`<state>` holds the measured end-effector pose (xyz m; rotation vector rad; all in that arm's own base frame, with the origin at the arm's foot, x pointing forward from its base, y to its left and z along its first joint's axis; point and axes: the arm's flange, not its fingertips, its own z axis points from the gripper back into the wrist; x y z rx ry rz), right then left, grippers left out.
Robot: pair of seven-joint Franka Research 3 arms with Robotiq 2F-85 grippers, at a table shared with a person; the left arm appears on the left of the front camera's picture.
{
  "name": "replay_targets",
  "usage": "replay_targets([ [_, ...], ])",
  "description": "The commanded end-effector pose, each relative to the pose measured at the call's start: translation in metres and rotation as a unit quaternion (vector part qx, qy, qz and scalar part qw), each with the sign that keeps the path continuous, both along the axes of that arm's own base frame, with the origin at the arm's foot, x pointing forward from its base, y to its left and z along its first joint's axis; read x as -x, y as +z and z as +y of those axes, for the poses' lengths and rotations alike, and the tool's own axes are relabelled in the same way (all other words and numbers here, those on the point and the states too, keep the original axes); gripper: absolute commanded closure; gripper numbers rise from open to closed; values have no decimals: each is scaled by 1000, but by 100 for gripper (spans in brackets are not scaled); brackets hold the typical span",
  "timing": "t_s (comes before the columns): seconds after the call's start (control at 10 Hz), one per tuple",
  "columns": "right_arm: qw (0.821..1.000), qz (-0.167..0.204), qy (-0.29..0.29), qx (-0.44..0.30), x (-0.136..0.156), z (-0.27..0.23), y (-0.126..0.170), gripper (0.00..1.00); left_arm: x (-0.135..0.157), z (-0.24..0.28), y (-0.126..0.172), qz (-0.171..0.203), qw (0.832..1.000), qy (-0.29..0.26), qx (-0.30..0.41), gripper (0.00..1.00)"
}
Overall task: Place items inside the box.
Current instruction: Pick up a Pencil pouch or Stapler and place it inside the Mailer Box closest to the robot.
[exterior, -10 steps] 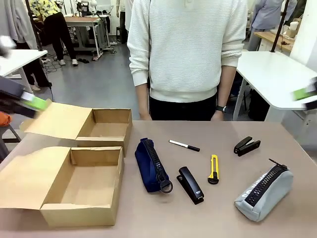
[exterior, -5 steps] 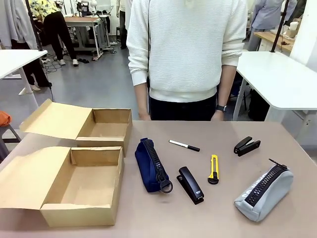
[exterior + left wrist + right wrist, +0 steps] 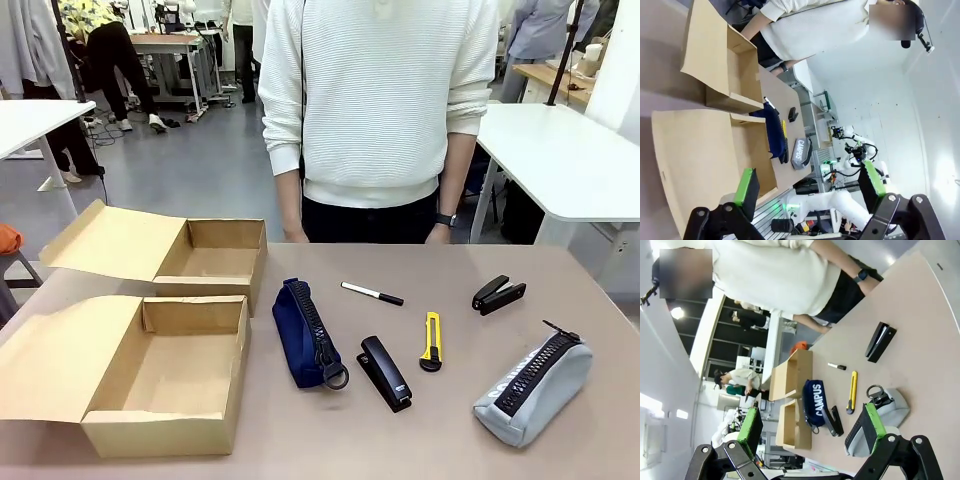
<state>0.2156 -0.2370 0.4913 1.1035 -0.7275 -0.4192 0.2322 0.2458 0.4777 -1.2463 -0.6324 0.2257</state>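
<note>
Two near-identical open brown boxes stand at the table's left, a near one (image 3: 165,375) and a far one (image 3: 205,250), both bare inside. To their right lie a navy CAMPUS case (image 3: 308,333), a black stapler (image 3: 385,372), a yellow-black cutter (image 3: 431,341), a white-black marker (image 3: 372,293), a second black stapler (image 3: 498,294) and a grey pencil case (image 3: 533,387). My left gripper (image 3: 810,185) hangs open high over the boxes' side. My right gripper (image 3: 811,424) is open too, high above the grey case (image 3: 875,422), holding nothing.
A person in a white sweater (image 3: 380,100) stands at the table's far edge, arms hanging down. White tables (image 3: 560,150) and other people stand farther back. Bare tabletop lies along the front edge (image 3: 350,440).
One second ago both grippers showed as blurs at the front view's left and right edges; they have since left that view. The items and boxes have not moved.
</note>
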Motion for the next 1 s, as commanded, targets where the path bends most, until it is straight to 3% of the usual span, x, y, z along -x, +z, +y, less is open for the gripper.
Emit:
replay_targets([
  [0.0, 1000, -14, -2, 5, 2, -6, -2, 0, 1, 3, -5, -14, 1000, 4, -2, 0],
  [0.2, 1000, 0, -1, 0, 2, -1, 0, 0, 1, 3, -5, -14, 1000, 4, -2, 0],
  [0.4, 986, 2, 99, 138, -22, 55, 3, 0, 1, 3, -5, -14, 1000, 4, -2, 0],
  [0.5, 938, -29, 216, 270, -29, 83, -5, 0, 1, 3, -5, -14, 1000, 4, -2, 0],
  [0.6, 865, -35, 364, 344, -32, 108, -16, 0, 1, 3, -5, -14, 1000, 4, -2, 0],
  [0.7, 804, -59, 472, 357, -28, 126, -20, 0, 1, 3, -5, -14, 1000, 4, -2, 0],
  [0.8, 848, -101, 428, 295, -32, 125, -9, 0, 1, 3, -5, -14, 1000, 4, -2, 0],
  [0.9, 906, -103, 338, 233, -34, 96, -1, 0, 1, 3, -5, -14, 1000, 4, -2, 0],
])
